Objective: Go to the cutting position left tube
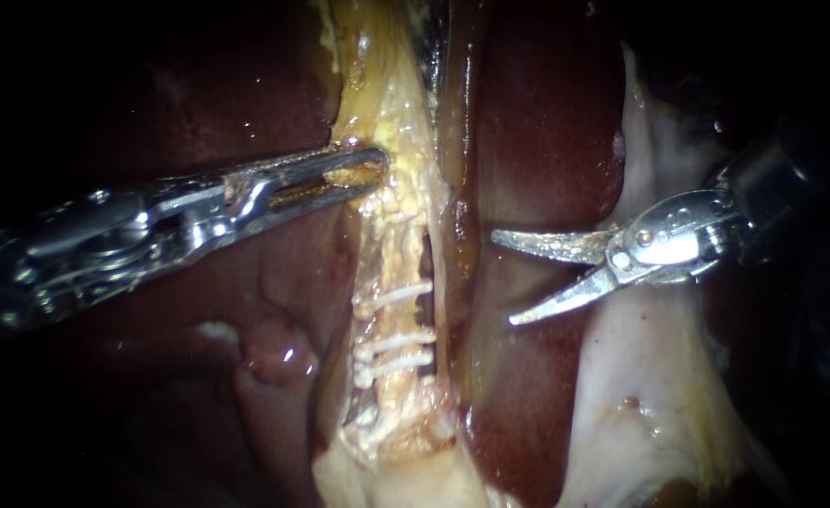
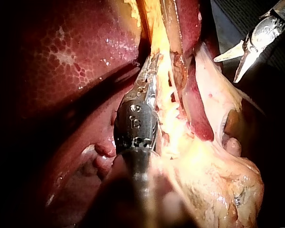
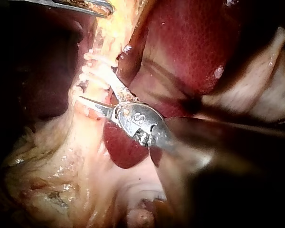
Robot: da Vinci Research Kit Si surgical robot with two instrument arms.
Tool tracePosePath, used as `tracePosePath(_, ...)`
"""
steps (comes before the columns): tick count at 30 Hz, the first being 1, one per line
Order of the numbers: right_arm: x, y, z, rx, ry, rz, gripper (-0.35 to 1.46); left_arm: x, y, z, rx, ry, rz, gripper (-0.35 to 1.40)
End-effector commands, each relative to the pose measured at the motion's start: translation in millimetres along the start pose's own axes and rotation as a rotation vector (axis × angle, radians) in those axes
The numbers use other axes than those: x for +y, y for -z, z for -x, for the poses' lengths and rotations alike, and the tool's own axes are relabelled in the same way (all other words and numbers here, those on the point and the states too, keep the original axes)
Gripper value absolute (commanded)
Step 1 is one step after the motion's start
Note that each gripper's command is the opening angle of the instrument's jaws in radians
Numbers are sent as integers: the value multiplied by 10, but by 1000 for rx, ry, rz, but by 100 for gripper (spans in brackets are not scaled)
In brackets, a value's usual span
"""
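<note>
R instrument (image 1: 502, 279): the pincer is a pair of curved blades, standing wide apart w/ nothing between them. In the endoscope view the tips point toward the tube but sit short of it, over dark liver (image 1: 537, 141). A strip of liver shows between tips and target.

L instrument (image 1: 377, 172): pincer closed on the yellow band (image 1: 387, 103) above the clips (image 1: 401, 293). The band looks taut below the grip.

Target, the left tube (image 1: 391, 240): a pale strand running down the band, just left of a dark slit (image 1: 425, 254). Three white clips cross it, one upper and two lower close together. Judged cut site: the bare stretch between the upper clip and the lower pair.

Handling (judgement):
- Tube is soft, thin and wet, prob. slippery. It has no stiffness of its own and lies straight only b/c the L pincer tensions it.
- Don't pinch or tug it w/ the blades. Take it by passing one blade into the slit behind it and the other in front, square across.
- Fragile: a drag or twist could tear it or shift a clip.
- Keep blades clear of the clips, since contact may dislodge one.
- Liver along the approach path is prob. easily scored, so bring the tips in w/out scraping.
</note>
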Motion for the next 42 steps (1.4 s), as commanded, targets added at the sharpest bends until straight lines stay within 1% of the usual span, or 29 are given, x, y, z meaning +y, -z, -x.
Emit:
tracePosePath(1,0,0,0,-3,0,-1,143,0,1,1,0,0,0,-35)
tracePosePath(3,-1,0,1,-8,2,-12,143,1,4,5,3,2,-4,-35)
tracePosePath(4,-3,-1,3,-9,4,-28,143,2,7,9,6,3,-6,-35)
tracePosePath(6,-9,-6,9,-4,-35,-68,143,4,14,21,11,7,-8,-35)
tracePosePath(8,-15,-14,17,-12,-62,-95,143,7,25,36,-9,14,-8,-35)
tracePosePath(9,-19,-22,22,-29,-72,-112,143,8,29,41,-17,17,-6,-35)
tracePosePath(11,-25,-34,31,-46,-93,-132,143,9,42,52,-32,24,-6,-35)
tracePosePath(14,-32,-54,45,-50,-132,-166,143,5,59,61,-49,31,-6,-35)
tracePosePath(16,-35,-68,54,-48,-146,-185,143,1,69,63,-53,33,-8,-35)
tracePosePath(18,-37,-80,62,-55,-162,-195,143,-4,79,63,-57,41,-10,-35)
tracePosePath(21,-37,-94,73,-56,-188,-207,143,-12,91,61,-63,42,-9,-35)
tracePosePath(25,-34,-109,82,-58,-221,-222,143,-20,99,60,-65,38,-5,-35)
tracePosePath(29,-29,-118,84,-58,-229,-226,143,-24,102,59,-68,33,-4,-35)
tracePosePath(39,-18,-135,89,-59,-262,-240,143,-26,104,58,-69,32,-3,-35)
tracePosePath(42,-16,-140,93,-61,-292,-256,141,-27,105,58,-69,32,-3,-35)
